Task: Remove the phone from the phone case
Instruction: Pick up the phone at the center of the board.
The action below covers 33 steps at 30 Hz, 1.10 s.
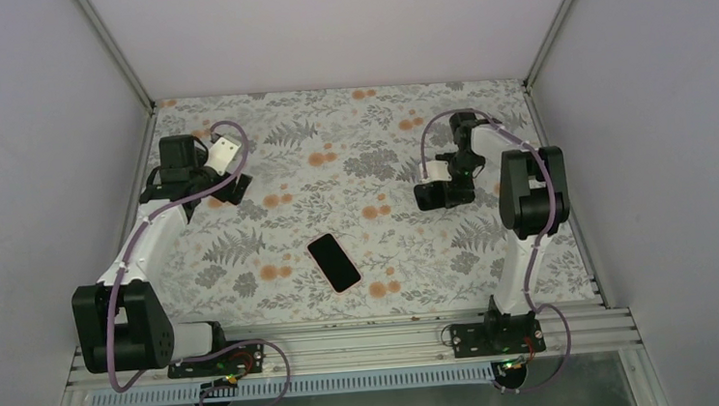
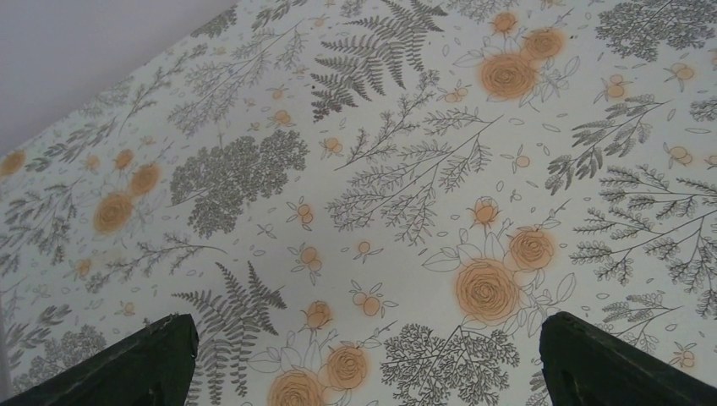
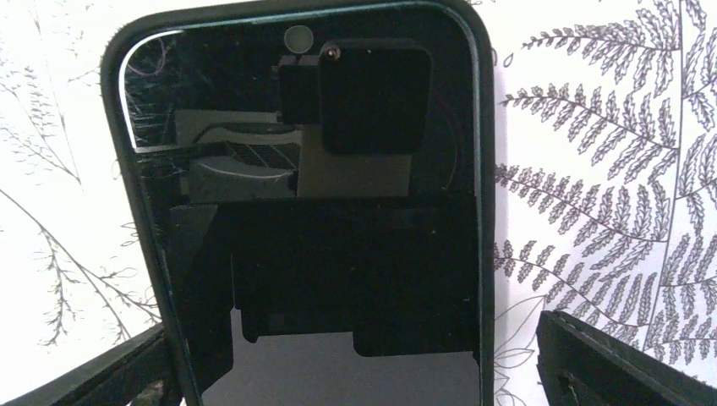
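A dark phone (image 1: 333,261) with a pinkish rim lies flat near the table's middle. In the right wrist view a glossy black phone face (image 3: 321,211) inside a dark case rim (image 3: 484,169) fills the frame and mirrors the camera. I cannot tell whether this is the same object. My right gripper (image 3: 353,334) is open around it: the left finger (image 3: 127,368) is at its left edge and the right finger (image 3: 609,364) stands apart. In the top view the right gripper (image 1: 423,196) is right of the phone. My left gripper (image 1: 238,188) is open and empty at the far left, and its wrist view (image 2: 363,326) shows cloth and a piece of plain wall.
A floral tablecloth (image 1: 371,154) covers the table. White walls close in the back and both sides, with metal posts at the far corners. An aluminium rail (image 1: 347,344) carrying both arm bases runs along the near edge.
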Available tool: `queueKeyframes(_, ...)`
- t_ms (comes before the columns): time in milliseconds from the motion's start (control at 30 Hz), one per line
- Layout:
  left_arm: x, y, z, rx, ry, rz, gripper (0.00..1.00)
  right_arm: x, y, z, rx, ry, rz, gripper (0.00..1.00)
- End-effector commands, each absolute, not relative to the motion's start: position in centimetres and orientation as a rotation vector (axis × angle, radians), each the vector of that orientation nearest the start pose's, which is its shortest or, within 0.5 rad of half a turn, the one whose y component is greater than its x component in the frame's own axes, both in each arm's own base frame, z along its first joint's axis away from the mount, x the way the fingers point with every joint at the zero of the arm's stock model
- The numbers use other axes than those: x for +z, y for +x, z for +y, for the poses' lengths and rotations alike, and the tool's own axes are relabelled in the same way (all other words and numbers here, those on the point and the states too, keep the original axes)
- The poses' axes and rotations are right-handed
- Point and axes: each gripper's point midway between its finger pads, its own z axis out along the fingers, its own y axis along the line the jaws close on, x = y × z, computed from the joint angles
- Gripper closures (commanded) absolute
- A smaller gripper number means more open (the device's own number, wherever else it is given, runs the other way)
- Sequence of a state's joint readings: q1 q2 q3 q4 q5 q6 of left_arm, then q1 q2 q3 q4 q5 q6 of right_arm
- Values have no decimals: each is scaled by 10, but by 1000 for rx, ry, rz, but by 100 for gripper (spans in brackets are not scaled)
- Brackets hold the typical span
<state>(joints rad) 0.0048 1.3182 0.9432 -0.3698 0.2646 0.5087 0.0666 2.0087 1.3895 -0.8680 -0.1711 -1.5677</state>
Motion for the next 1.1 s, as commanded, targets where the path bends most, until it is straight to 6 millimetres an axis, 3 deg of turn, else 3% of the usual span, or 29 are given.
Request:
queueKeyframes(0,166,379,-48,-84,730,2174,0,3,394,47,38,-2218,2052,0)
queueKeyframes(133,161,378,-49,-89,753,2182,0,-6,380,36,8,-2268,2086,0)
queueKeyframes(200,162,374,-55,-131,785,2183,0,-7,373,34,-9,-2289,2078,7)
queueKeyframes(333,166,361,-83,-306,892,2187,0,-8,370,39,16,-2263,2103,40)
queueKeyframes(433,175,354,-108,-474,972,2173,0,-1,374,52,41,-2180,2101,49)
queueKeyframes(633,197,338,-163,-876,1109,2141,0,34,385,100,-43,-1974,1912,57)
queueKeyframes(767,205,325,-201,-1070,1223,2162,0,62,372,149,-94,-1888,1751,59)
queueKeyframes(800,203,322,-211,-1109,1239,2178,0,79,371,163,-124,-1843,1695,59)
queueKeyframes(1067,206,323,-235,-1366,1198,2179,0,169,367,238,-195,-1596,1459,61)
